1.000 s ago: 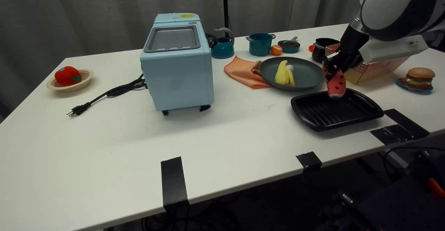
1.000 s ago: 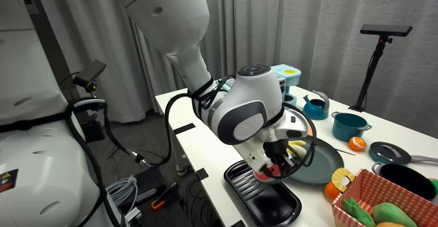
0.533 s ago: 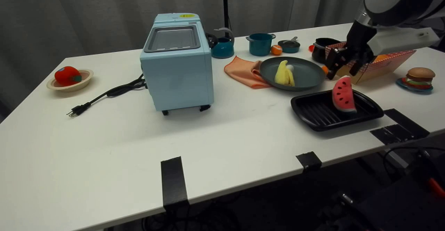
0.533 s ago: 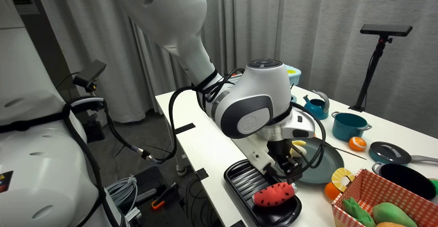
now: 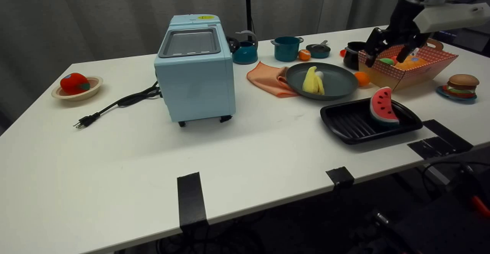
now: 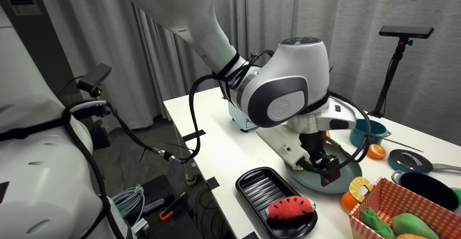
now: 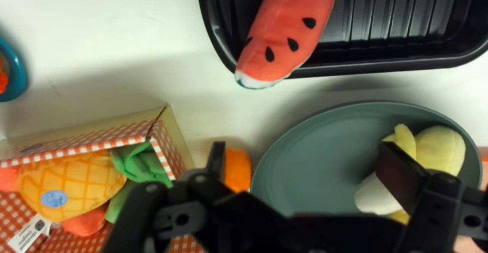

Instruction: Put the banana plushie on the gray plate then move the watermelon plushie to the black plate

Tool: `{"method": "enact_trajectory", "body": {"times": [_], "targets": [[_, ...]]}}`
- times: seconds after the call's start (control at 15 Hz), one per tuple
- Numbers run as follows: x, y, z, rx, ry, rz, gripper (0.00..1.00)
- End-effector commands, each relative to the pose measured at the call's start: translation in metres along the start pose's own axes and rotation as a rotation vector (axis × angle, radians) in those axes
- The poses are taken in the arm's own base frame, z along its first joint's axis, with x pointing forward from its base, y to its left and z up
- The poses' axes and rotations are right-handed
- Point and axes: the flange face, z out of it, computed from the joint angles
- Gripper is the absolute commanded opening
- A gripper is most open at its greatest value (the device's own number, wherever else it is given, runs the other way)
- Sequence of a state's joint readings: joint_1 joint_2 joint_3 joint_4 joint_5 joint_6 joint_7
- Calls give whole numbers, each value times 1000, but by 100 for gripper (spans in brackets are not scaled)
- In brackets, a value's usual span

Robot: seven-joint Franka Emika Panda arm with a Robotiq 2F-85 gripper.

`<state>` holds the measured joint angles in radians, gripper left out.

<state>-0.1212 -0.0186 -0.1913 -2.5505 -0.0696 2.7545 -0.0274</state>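
Gray curtains (image 5: pixel 115 20) behind a white tabletop (image 5: pixel 249 150), watermelon plushie (image 5: pixel 383 106) lying in the black ridged plate (image 5: pixel 346 124), one end at its rim, banana plushie (image 5: pixel 312 82) on the gray plate (image 5: pixel 342 82) nearby, end effector (image 5: pixel 386 58) hanging above the scene, jaws spread wide

No wording can be read. In an exterior view, a blurred pale rectangular sign (image 6: pixel 24 6) hangs on the dark wall (image 6: pixel 37 34), upper left; a cut-off dark label (image 6: pixel 3 192) sits on the white robot body (image 6: pixel 39 195), left edge. In an exterior view, a yellow oval label (image 5: pixel 206 17) tops the pale blue boxy appliance (image 5: pixel 195 87). In the wrist view, lower left, a blue oval patch (image 7: pixel 54 199) marks the orange crosshatched plush toy (image 7: pixel 84 175); a white tag (image 7: pixel 27 236) nearby shows tiny print.
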Motion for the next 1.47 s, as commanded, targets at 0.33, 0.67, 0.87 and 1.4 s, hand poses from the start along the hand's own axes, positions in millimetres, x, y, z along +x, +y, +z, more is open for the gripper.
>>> {"method": "enact_trajectory", "body": {"times": [0.33, 0.67, 0.87, 1.4], "targets": [[27, 8, -58, 19, 76, -21, 100], [31, 8, -57, 27, 104, 1, 100], [32, 10, -61, 34, 112, 5, 100], [32, 10, -61, 35, 112, 5, 100]]}}
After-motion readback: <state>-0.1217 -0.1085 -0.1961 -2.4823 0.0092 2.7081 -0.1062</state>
